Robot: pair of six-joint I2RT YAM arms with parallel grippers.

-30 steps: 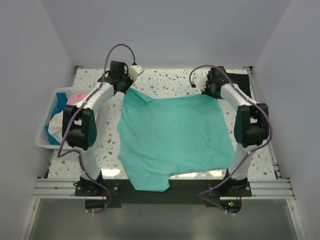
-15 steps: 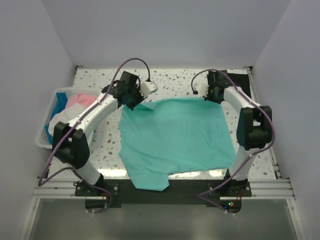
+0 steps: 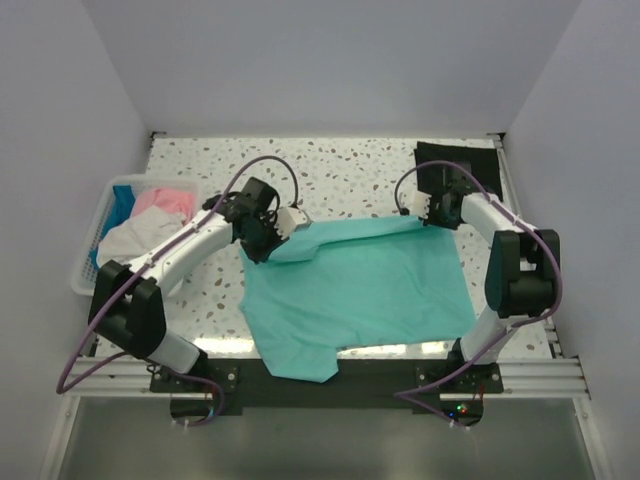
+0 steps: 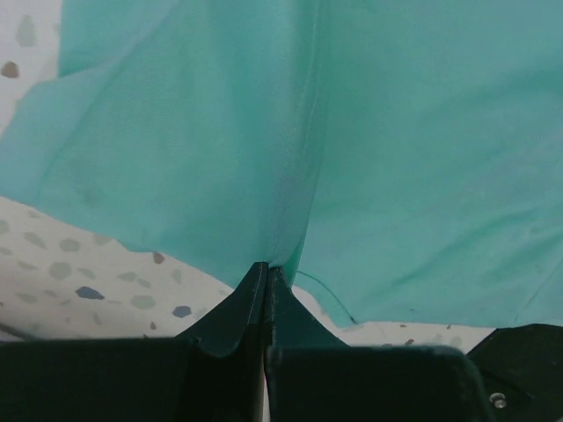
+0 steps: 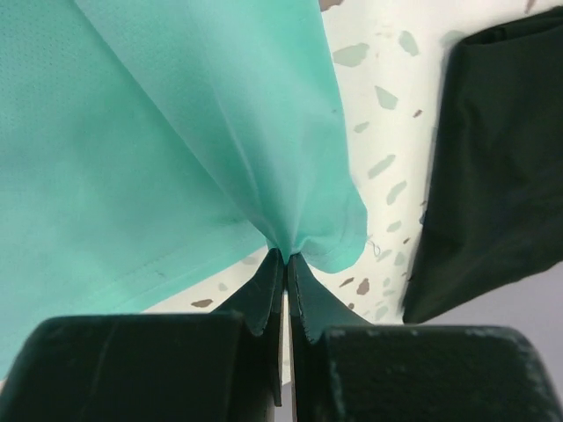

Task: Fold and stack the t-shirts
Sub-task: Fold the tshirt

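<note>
The far edge of the teal-green t-shirt (image 3: pixel 360 285) has come nearer. The left gripper (image 3: pixel 262 246) and right gripper (image 3: pixel 431 214) each clamp a far corner, seemingly lifted slightly.

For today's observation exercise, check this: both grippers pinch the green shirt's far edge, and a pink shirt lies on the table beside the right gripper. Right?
Not quite. Beside the right gripper lies a black shirt on the table, not a pink one; the right wrist view shows it. The left gripper and the right do pinch the green shirt at its far edge.
</note>
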